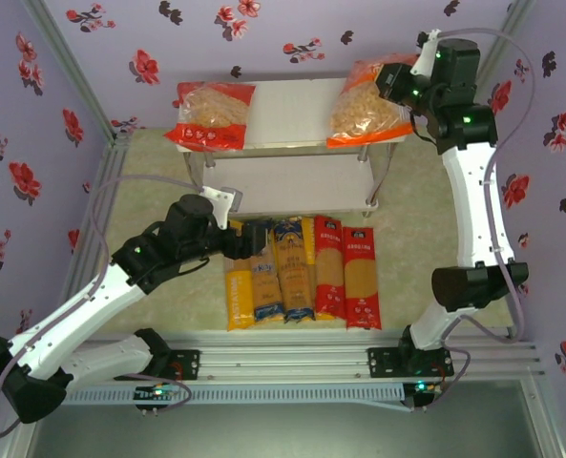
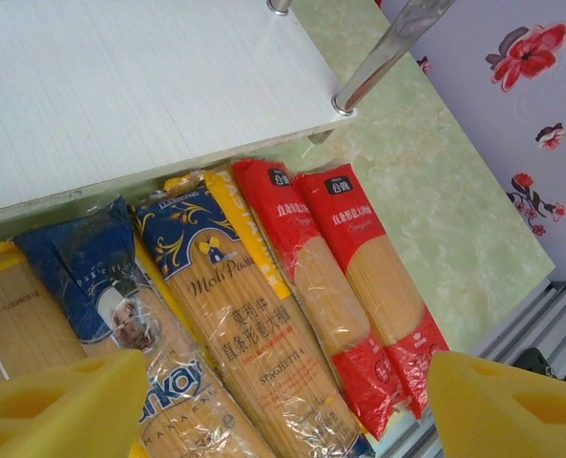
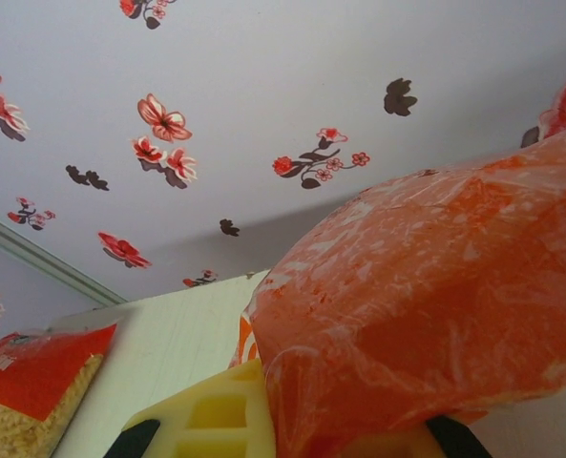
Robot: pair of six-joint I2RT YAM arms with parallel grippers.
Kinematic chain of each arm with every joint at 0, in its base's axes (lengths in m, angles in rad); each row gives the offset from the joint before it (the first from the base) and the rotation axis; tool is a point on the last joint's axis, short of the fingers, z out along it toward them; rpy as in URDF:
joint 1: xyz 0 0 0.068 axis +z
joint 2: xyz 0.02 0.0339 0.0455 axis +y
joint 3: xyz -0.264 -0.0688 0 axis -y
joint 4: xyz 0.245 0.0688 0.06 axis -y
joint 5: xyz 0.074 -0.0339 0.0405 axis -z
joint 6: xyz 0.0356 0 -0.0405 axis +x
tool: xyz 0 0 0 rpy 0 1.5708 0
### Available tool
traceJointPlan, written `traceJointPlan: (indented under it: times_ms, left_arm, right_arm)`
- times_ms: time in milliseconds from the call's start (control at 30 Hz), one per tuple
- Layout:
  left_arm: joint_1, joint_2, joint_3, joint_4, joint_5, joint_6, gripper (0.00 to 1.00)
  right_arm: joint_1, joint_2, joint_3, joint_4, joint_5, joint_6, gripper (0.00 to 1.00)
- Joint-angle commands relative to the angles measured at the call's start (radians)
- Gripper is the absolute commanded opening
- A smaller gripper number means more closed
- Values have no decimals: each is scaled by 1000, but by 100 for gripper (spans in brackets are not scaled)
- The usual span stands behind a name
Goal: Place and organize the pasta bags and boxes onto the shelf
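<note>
Against the far wall stands the white shelf [image 1: 292, 107]. Its top board is bare in the middle and its lower tier is free, so there is plenty of room. The thin legs at the front corners are what an arm could clip.

On that top board lie the two wide bags, the red-ended bag [image 1: 214, 114] at the left end and the orange bag [image 1: 364, 113] at the right, hanging slightly over the front edge. Both look soft, loose-filled and crinkly. They would sag from a corner, so a pinch on the sealed end seems safest.

On the green mat [image 1: 416, 229] just before the shelf, the spaghetti packs [image 1: 297, 272] lie side by side, touching. They look light and stiff lengthwise but brittle, with slick film. I'd grip across the middle and start from an outer red pack [image 1: 361, 277], since its right side is free.

The right gripper [image 1: 402, 81] appears clamped on the orange bag's far corner. The left gripper [image 2: 283, 415] hovers over the row's left end, its yellow fingers [image 2: 63, 410] spread wide and empty.
</note>
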Motion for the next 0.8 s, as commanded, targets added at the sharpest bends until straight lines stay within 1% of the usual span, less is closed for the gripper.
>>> traceJointPlan:
  times_ms: [0, 100, 233, 333, 400, 433, 500, 600, 700, 767]
  left_arm:
    - [12, -21, -18, -4, 3, -1, 78]
    - [13, -23, -23, -5, 4, -2, 78]
    - [17, -30, -32, -5, 4, -4, 78]
    - [20, -35, -40, -4, 3, -7, 78]
    - [22, -36, -41, -5, 5, -6, 78]
    - [21, -36, -41, -4, 6, -7, 78]
    - [23, -35, -41, -3, 6, -7, 78]
    - [25, -28, -38, -1, 14, -5, 78]
    - [24, -20, -37, 6, 23, -8, 79]
    - [24, -18, -38, 12, 26, -12, 78]
  right_arm:
    - [-5, -7, 74, 198, -63, 24, 0]
    - [-5, 20, 88, 177, -69, 28, 0]
    - [-7, 51, 111, 85, -41, 26, 0]
    - [-6, 62, 117, -14, 11, 24, 0]
    - [-6, 59, 119, -96, 71, 14, 0]
    - [-6, 57, 117, -121, 92, 9, 1]
    - [-6, 46, 108, -175, 119, -10, 8]
    - [-6, 41, 100, -224, 112, -25, 21]
    - [-6, 46, 100, -274, 126, -38, 32]
    - [-6, 46, 98, -301, 145, -48, 44]
